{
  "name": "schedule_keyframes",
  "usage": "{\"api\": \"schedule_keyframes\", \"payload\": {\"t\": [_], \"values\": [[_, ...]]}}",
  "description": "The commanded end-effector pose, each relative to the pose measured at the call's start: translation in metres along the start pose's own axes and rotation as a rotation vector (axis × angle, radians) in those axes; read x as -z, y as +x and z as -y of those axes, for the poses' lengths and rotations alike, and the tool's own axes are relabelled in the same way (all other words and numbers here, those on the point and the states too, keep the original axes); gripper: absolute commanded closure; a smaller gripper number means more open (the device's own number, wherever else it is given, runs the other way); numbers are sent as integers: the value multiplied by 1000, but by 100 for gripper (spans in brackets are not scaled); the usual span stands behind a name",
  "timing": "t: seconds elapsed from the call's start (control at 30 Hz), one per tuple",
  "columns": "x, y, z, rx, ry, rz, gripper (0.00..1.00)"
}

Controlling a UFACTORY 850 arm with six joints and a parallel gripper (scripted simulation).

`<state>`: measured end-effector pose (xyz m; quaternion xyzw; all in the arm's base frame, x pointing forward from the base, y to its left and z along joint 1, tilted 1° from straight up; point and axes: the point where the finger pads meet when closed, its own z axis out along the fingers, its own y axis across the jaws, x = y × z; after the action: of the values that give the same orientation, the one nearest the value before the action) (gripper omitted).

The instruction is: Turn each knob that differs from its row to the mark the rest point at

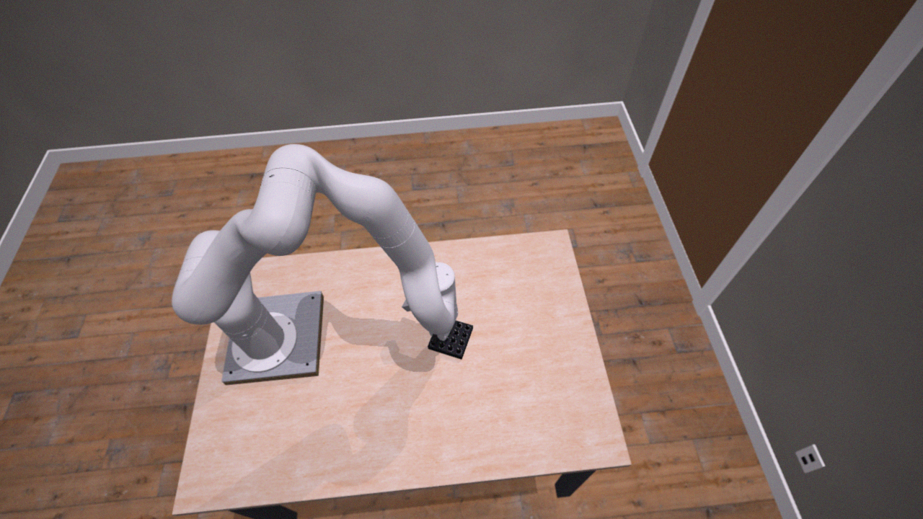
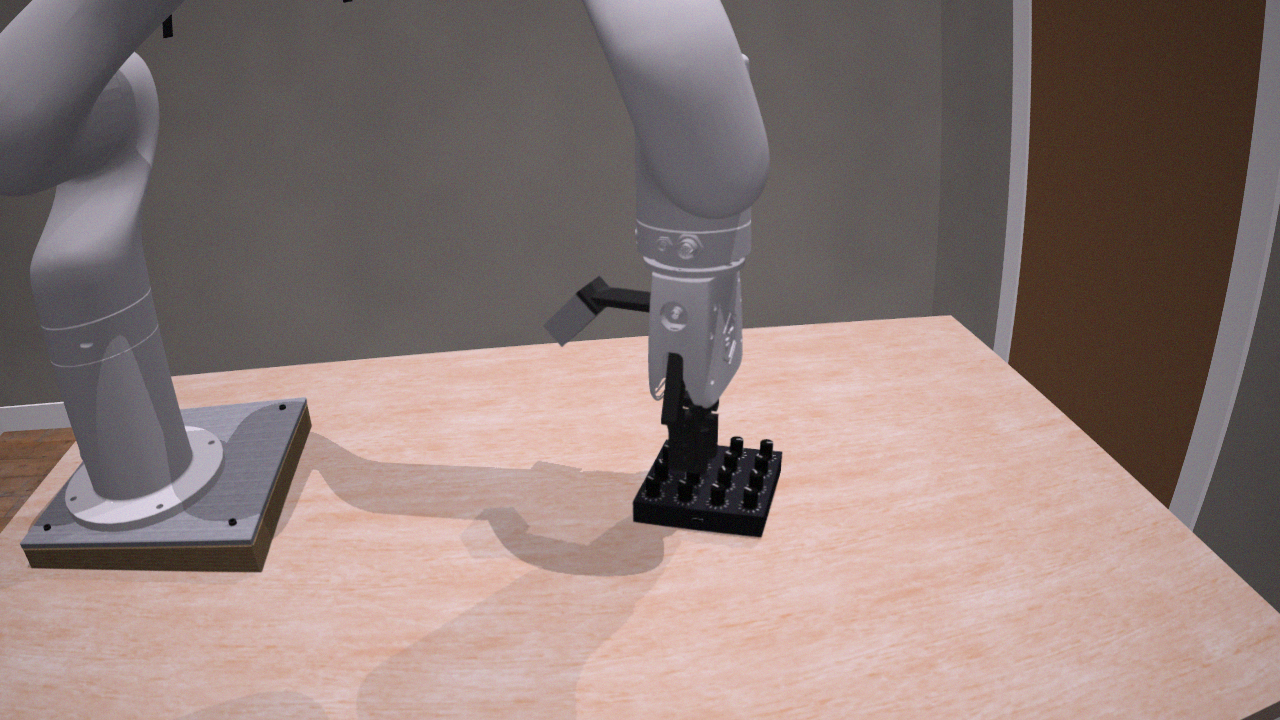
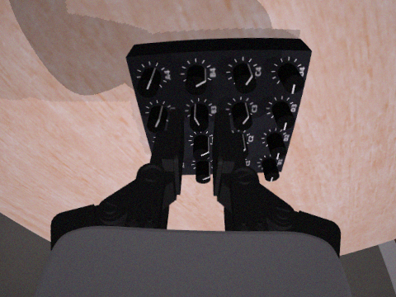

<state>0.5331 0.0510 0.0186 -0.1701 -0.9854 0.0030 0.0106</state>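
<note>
The black knob box [image 1: 459, 343] [image 2: 735, 522] [image 3: 220, 49] stands on its feet on the table, with four rows of four black knobs, each with a white line. My gripper [image 2: 690, 454] [image 3: 199, 129] points straight down into the box at its side nearest the arm's base. The fingers stand a little apart, one on each side of a knob [image 3: 201, 144] in the second column from the left in the wrist view, with a gap showing between them and the knob. The printed names are too small to read surely. In the top view the arm hides the fingers.
The arm's grey base plate [image 1: 303, 335] [image 2: 255, 465] is bolted on the left of the wooden table [image 1: 516, 400] [image 2: 895, 582]. The wrist camera bracket [image 2: 581, 313] sticks out to the left above the box. Walls and a brown door lie beyond the right edge.
</note>
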Motion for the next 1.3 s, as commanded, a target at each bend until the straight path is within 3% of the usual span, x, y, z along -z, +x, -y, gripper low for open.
{"api": "schedule_keyframes", "payload": {"t": [0.0, 1.27], "values": [[1, -1, 0, 0, -1, 2, 81], [-11, -1, 0, 0, -1, 2, 81]]}}
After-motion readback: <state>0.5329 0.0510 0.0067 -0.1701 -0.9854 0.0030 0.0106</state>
